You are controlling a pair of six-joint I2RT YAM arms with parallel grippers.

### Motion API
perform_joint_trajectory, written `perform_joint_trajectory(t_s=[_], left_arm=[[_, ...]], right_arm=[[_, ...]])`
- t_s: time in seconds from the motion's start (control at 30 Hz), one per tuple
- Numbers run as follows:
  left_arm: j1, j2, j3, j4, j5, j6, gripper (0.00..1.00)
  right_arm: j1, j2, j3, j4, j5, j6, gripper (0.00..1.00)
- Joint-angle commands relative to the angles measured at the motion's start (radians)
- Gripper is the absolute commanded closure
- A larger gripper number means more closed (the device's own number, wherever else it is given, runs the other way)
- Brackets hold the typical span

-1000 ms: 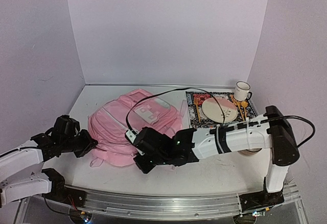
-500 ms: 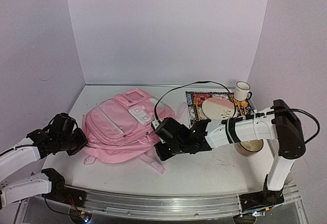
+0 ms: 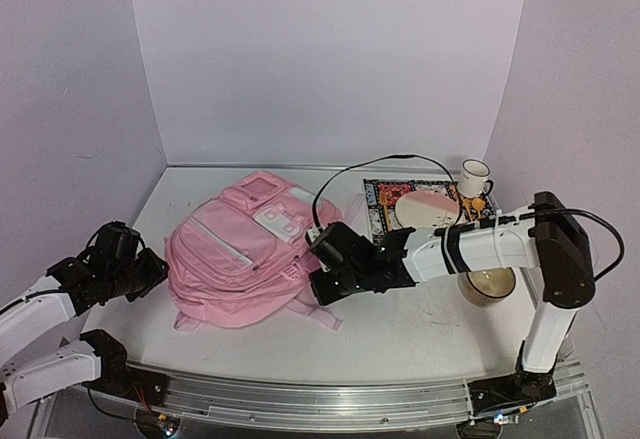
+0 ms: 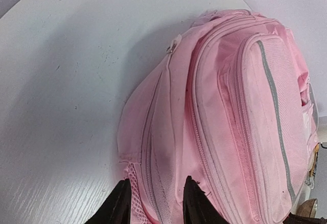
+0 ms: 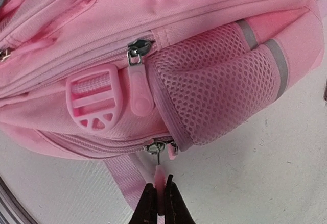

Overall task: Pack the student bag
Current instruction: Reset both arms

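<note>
The student bag (image 3: 240, 249) is a soft pink backpack lying on the white table, left of centre. It also fills the left wrist view (image 4: 230, 106) and the right wrist view (image 5: 204, 81). My right gripper (image 3: 322, 287) is at the bag's near right side, by the mesh side pocket (image 5: 219, 86). There my right gripper (image 5: 161, 196) is shut on a pink zip pull (image 5: 160, 175) of the lowest zipper. My left gripper (image 3: 155, 271) is at the bag's left edge. My left gripper (image 4: 156, 203) is open, with the bag's side fabric between its fingers.
A patterned mat (image 3: 383, 204) at the back right carries a round plate (image 3: 428, 211) and a yellow spoon (image 3: 478, 203). A white mug (image 3: 474, 173) stands behind it. A tan bowl (image 3: 490, 284) sits under my right arm. A pink strap (image 3: 320, 311) trails toward the front.
My right gripper has moved right and farther back, keeping hold at the bag's edge. The bag has turned and shifted with it. My left gripper has drawn back to the left.
</note>
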Motion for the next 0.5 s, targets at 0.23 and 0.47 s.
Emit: perform_joint_trajectory(t_s=[0.23, 0.47], left_arm=[[0.005, 0.034, 0.189, 0.005, -0.072, 0.152, 0.2], [0.005, -0.06, 0.3, -0.076, -0.166, 0.269, 0.01]], right_arm=[[-0.054, -0.121, 0.023, -0.021, 0.12, -0.069, 0.29], [-0.135, -0.437, -0.158, -0.085, 0.352, -0.015, 0.03]])
